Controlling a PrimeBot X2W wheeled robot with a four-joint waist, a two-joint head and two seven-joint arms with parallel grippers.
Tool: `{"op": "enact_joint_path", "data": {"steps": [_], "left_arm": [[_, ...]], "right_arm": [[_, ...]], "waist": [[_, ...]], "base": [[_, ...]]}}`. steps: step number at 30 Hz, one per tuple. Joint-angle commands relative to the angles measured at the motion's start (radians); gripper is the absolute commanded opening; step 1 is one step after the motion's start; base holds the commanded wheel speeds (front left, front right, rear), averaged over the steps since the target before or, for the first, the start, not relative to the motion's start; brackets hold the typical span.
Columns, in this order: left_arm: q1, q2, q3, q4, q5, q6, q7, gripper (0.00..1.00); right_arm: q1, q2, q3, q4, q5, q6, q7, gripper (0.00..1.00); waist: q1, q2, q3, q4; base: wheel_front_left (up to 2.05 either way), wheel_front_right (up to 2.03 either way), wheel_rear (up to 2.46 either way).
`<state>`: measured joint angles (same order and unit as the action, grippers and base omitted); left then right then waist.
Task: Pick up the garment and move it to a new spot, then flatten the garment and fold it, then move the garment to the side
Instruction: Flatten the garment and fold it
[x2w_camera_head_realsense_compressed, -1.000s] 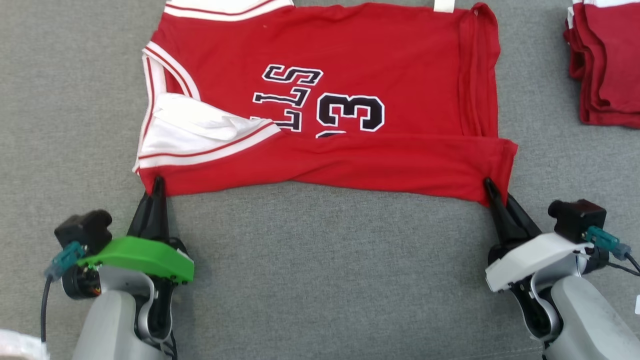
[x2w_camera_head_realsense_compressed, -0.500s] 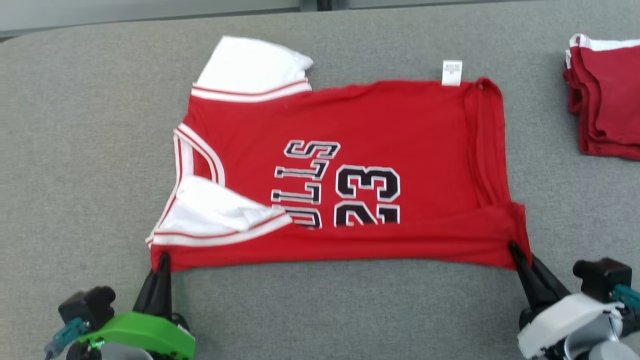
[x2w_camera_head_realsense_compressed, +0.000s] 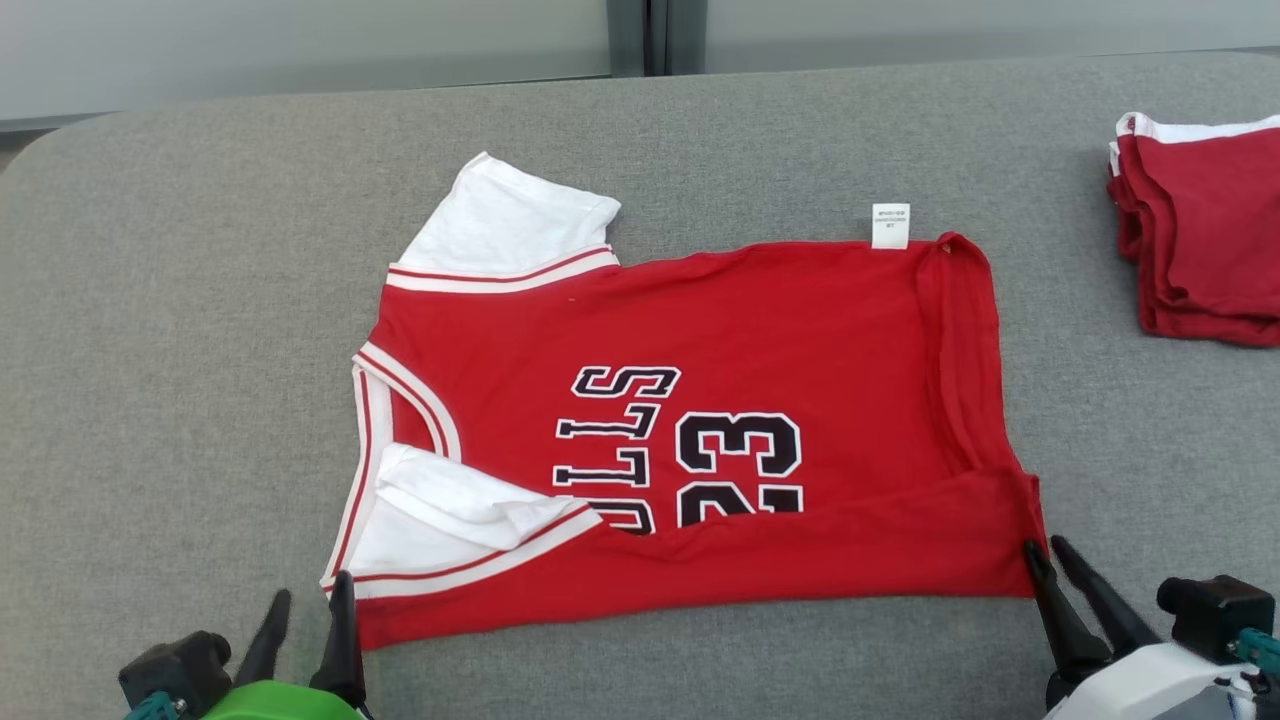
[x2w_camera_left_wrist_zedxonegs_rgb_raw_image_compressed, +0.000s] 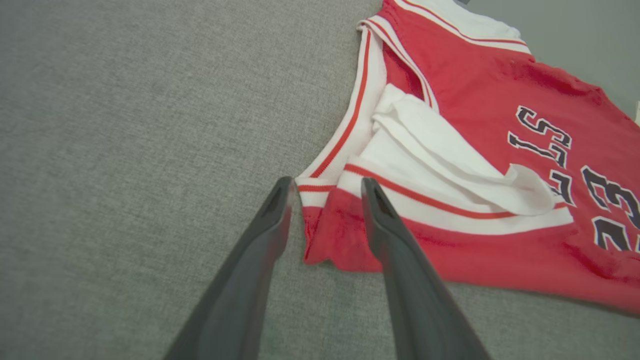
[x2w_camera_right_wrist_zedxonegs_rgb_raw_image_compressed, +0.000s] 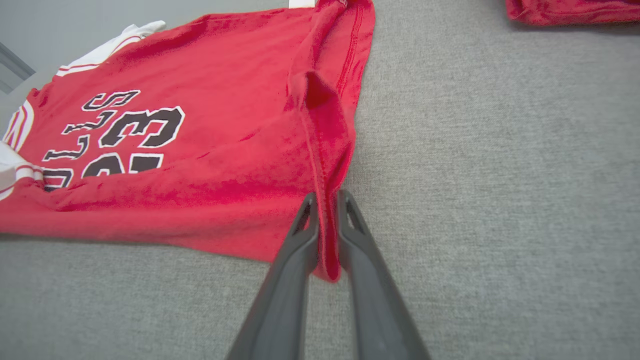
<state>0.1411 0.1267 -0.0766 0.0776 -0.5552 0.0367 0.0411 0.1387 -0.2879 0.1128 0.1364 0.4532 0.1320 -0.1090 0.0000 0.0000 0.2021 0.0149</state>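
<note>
You have the red jersey (x2w_camera_head_realsense_compressed: 700, 420) lying sideways in the middle of the grey bench (x2w_camera_head_realsense_compressed: 200, 300), collar and white sleeves toward your left, hem toward your right, a small white label (x2w_camera_head_realsense_compressed: 890, 225) poking out at the far edge. The near long edge is turned up over the body and covers the lower part of the black lettering, so the relocating and flattening look done and the first lengthwise fold looks laid. Your left end effector (x2w_camera_left_wrist_zedxonegs_rgb_raw_image_compressed: 326, 185) stands parted, its fingers either side of the near collar-end corner without clamping it; that corner rests on the bench. Your right end effector (x2w_camera_right_wrist_zedxonegs_rgb_raw_image_compressed: 327, 196) is narrow, with the doubled hem corner standing up between its fingers; from the wrist view you cannot tell whether it is pinching the cloth or merely straddling it. The hem side shows a raised ridge and the near sleeve is bunched on top of the body, so some smoothing may be wanted. The far-side fold, the crosswise folds and the move aside, probably toward the stack of folded red garments (x2w_camera_head_realsense_compressed: 1200, 250) at your right, are left to do
</note>
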Motion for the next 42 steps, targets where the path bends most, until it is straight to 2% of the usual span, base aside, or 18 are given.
{"op": "enact_joint_path", "data": {"steps": [1,6,9,16,25,30,35,42], "left_arm": [[-0.025,0.014,0.004,-0.018,0.039,0.017,-0.038,1.0],[-0.064,0.017,-0.002,-0.081,0.147,0.069,-0.171,1.0],[-0.095,0.027,-0.017,-0.125,0.204,0.09,-0.213,1.0],[-0.144,0.053,-0.047,-0.198,0.286,0.123,-0.186,1.0],[-0.17,0.071,-0.049,-0.227,0.304,0.143,-0.155,1.0],[-0.293,0.071,-0.079,-0.197,0.3,0.111,-0.109,1.0],[-0.53,0.063,-0.111,-0.102,0.275,0.051,-0.05,1.0],[-0.829,0.079,-0.128,0.184,0.242,-0.034,0.04,1.0]], "right_arm": [[-0.02,-0.001,-0.011,-0.016,-0.013,-0.002,-0.027,1.0],[-0.053,0.024,-0.049,-0.109,-0.074,-0.002,-0.079,1.0],[-0.083,0.042,-0.076,-0.186,-0.116,-0.002,-0.09,1.0],[-0.113,0.077,-0.112,-0.314,-0.182,-0.002,-0.053,1.0],[-0.106,0.096,-0.13,-0.351,-0.188,-0.002,-0.035,1.0],[-0.142,0.09,-0.132,-0.367,-0.181,-0.002,-0.035,1.0],[-0.186,0.089,-0.128,-0.378,-0.173,-0.002,-0.032,1.0],[-0.248,0.094,-0.094,-0.343,-0.156,-0.002,-0.055,1.0]], "waist": [[0.0,0.0,-0.003,-0.009],[0.0,0.0,-0.005,-0.035],[0.0,0.0,-0.006,-0.05],[0.0,0.0,-0.003,-0.07],[0.0,0.0,0.035,-0.068],[0.0,0.0,0.101,-0.067],[0.0,0.0,0.194,-0.081],[0.0,0.0,0.292,-0.136]], "base": [[0.0,0.0,0.0],[0.0,0.0,0.0],[0.0,0.0,0.0],[0.0,0.0,0.0],[0.0,0.0,0.0],[0.0,0.0,0.0],[0.0,0.0,0.0],[0.0,0.0,0.0]]}}
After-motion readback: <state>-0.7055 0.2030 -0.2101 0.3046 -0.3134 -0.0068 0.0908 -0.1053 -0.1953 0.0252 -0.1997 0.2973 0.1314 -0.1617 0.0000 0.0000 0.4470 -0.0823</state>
